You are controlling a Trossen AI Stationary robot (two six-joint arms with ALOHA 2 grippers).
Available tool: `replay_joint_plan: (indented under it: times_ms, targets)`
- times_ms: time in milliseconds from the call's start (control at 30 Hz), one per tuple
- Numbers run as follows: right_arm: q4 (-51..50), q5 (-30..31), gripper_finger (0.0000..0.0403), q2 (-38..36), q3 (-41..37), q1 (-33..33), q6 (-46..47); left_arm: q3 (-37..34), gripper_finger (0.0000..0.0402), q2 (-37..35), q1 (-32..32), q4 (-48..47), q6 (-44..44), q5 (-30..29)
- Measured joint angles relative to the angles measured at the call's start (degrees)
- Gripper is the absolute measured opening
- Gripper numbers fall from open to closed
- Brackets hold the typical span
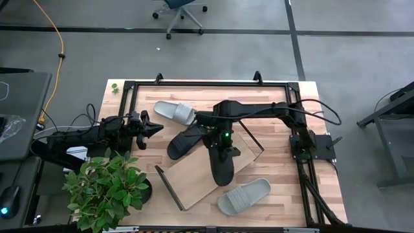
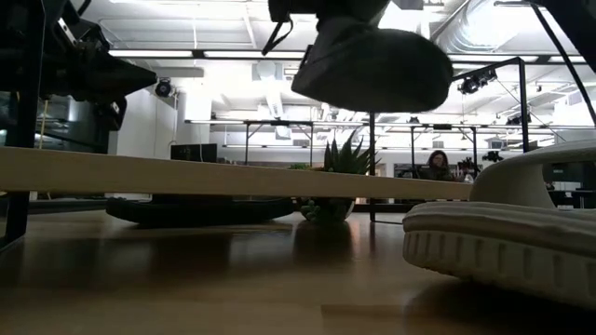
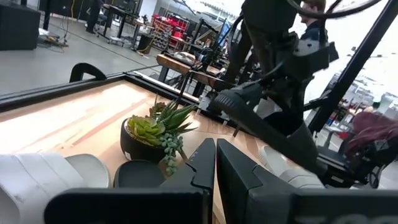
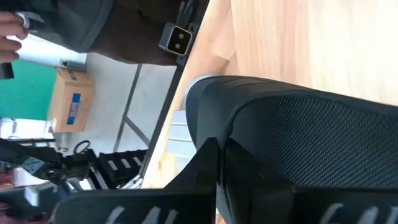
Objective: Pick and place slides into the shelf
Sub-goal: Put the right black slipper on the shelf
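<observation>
Right hand (image 1: 223,150) clamps black slide (image 2: 372,65) (airborne in low view).

We see a grey concrete floor (image 1: 213,52) all around the wooden table (image 1: 278,194), crossed by dark seams. Beyond the table's far edge stands a blue office chair (image 1: 181,10) on castors. A yellow cable (image 1: 55,32) runs over the floor past the table's far left corner, and a dark desk (image 1: 22,110) sits just left of the table. A leafy plant (image 1: 107,188) stands at the table's near left corner. Looking level across the table, we see long ceiling lights (image 2: 242,54), exposed ducts, black frames and a person (image 2: 436,166) seated far behind.
</observation>
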Motion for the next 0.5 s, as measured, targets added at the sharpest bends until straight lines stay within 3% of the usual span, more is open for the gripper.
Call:
replay_joint_plan:
  times_ms: [233, 500]
  targets:
    - [5.73, 0.19, 0.0, 0.08, 0.0, 1.83, -0.62, 0.0, 0.0005, 0.01, 0.0, -0.13, -0.28, 0.85]
    - [5.58, 1.86, 0.0, 0.08, 0.0, 2.35, -0.35, 0.0, 0.0005, 0.0, -0.02, -0.15, -0.19, 0.85]
